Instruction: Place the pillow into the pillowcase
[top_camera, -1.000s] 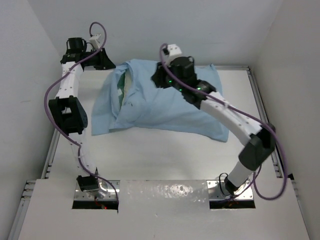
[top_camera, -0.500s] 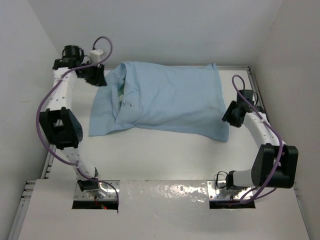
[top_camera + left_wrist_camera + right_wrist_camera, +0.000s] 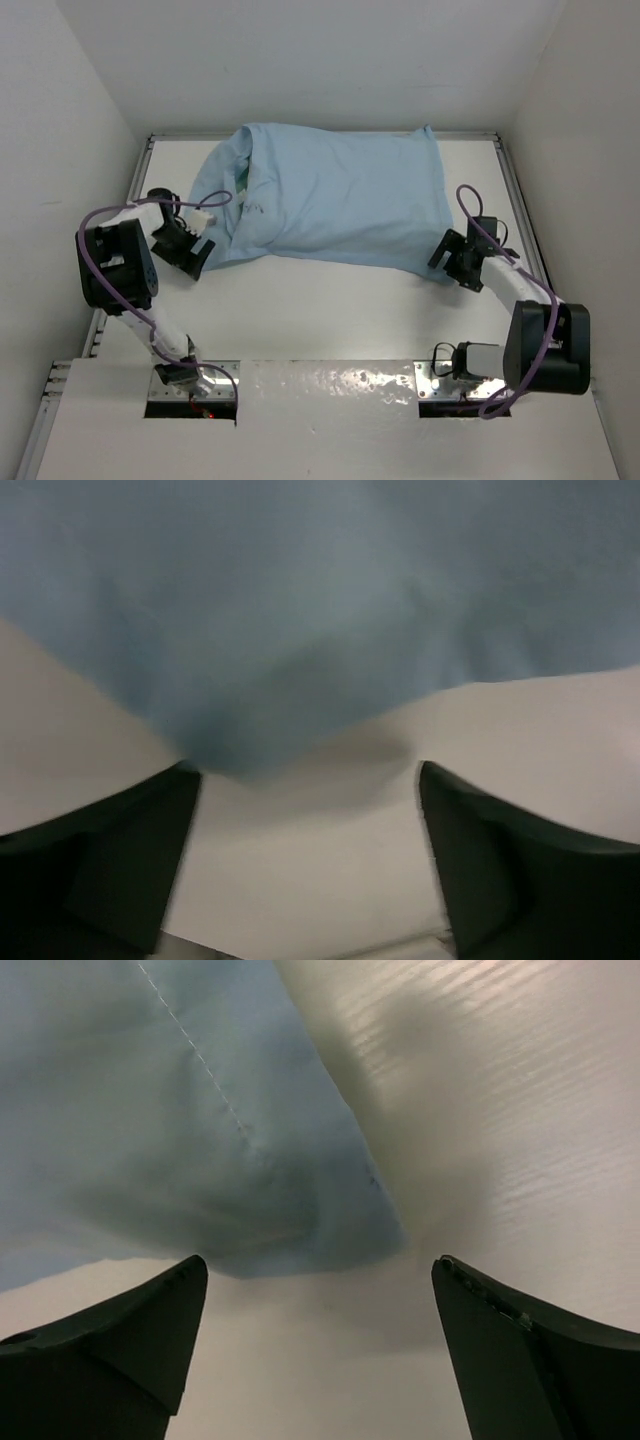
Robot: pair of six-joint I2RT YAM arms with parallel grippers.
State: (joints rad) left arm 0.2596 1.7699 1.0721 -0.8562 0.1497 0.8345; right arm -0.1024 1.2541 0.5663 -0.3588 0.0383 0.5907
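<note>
**A:** Where's the case?

**B:** The thin light-blue satin pillowcase [image 3: 330,205] lies plump across the far half of the white table [image 3: 330,310]. Its open end faces left, w/ a bit of teal showing at the mouth. The pillow is hidden, can't see it.

**A:** Left side?

**B:** The left gripper [image 3: 198,255] sits low at the case's near-left corner, jaws spread wide, nothing clamped. The wrist view is blurred, so I can't tell if one finger [image 3: 130,860] brushes the cloth.

**A:** Right?

**B:** The right gripper [image 3: 450,265] is at the near-right corner, jaws also wide apart. The corner lies just ahead of them, not gripped.
</note>
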